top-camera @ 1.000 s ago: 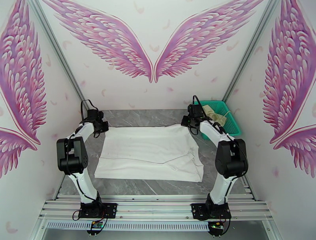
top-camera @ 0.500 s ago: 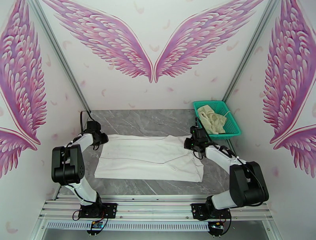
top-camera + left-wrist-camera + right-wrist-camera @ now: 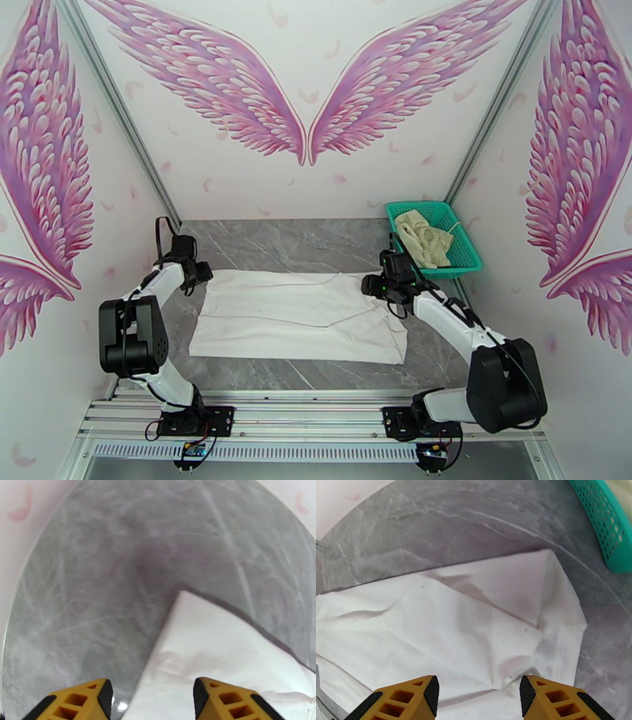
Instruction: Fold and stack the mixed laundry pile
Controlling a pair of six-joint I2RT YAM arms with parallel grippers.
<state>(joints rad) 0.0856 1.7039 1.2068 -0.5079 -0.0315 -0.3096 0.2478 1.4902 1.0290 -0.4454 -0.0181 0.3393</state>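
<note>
A large white shirt (image 3: 296, 314) lies flat and folded over on the grey marble table. A cream-beige garment (image 3: 425, 236) sits in the teal basket at the back right. My left gripper (image 3: 202, 274) hovers at the shirt's far left corner; in the left wrist view its yellow fingers (image 3: 81, 703) stand apart over that corner (image 3: 205, 638), holding nothing. My right gripper (image 3: 370, 285) is at the shirt's far right corner; the right wrist view shows its fingers (image 3: 553, 701) spread above the cloth (image 3: 474, 630), also holding nothing.
The teal mesh basket (image 3: 466, 253) stands at the table's back right, its rim (image 3: 608, 531) close to the right gripper. Walls with pink wings close in on three sides. Bare marble table (image 3: 300, 237) lies behind the shirt and along its front edge.
Both grippers brought the shirt's far edge down to the table and opened, letting the cloth go. The right arm swung forward and lower, uncovering the basket.
</note>
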